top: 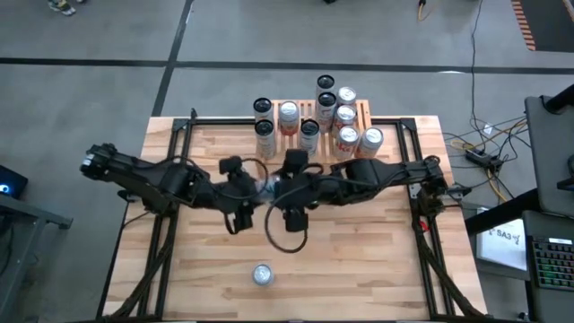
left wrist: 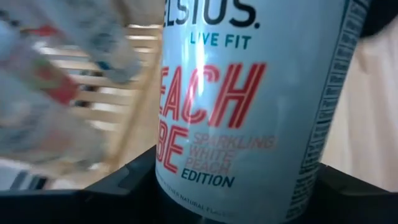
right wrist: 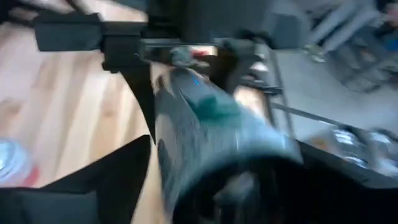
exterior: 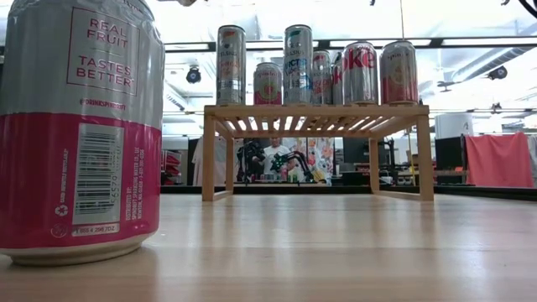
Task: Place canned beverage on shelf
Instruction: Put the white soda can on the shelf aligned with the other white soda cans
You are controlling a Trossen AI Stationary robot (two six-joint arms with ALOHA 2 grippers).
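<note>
**High view.** The two arms meet over the middle of the table (top: pixel 377 251). The can (top: pixel 266 187) lies on its side between the left gripper (top: pixel 258 190) and the right gripper (top: pixel 281 191), clear of the shelf (top: pixel 361 109). The shelf stands at the upper centre edge of the table and carries the shelved cans (top: pixel 289 112). A loose can (top: pixel 261 274) stands alone at the lower centre.

**Low view.** The loose can (exterior: pixel 80 126) fills the left of the frame. The shelf (exterior: pixel 315 111) is seen at centre on the table (exterior: pixel 336 252), with the shelved cans (exterior: pixel 298 63) upright on top.

**Left wrist view.** The can (left wrist: pixel 249 106) fills the centre and is pinched by the left gripper (left wrist: pixel 236 193), whose dark fingers (left wrist: pixel 124 180) lie against both of its sides. The shelf (left wrist: pixel 134 93) is seen blurred at the left.

**Right wrist view.** The can (right wrist: pixel 199 124) is shown blurred at centre, above the right gripper (right wrist: pixel 217 180); the right gripper is opening and letting it go. The left gripper (right wrist: pixel 189 74) is seen on the can's far end at the top, and the loose can (right wrist: pixel 9 158) at the left edge.
</note>
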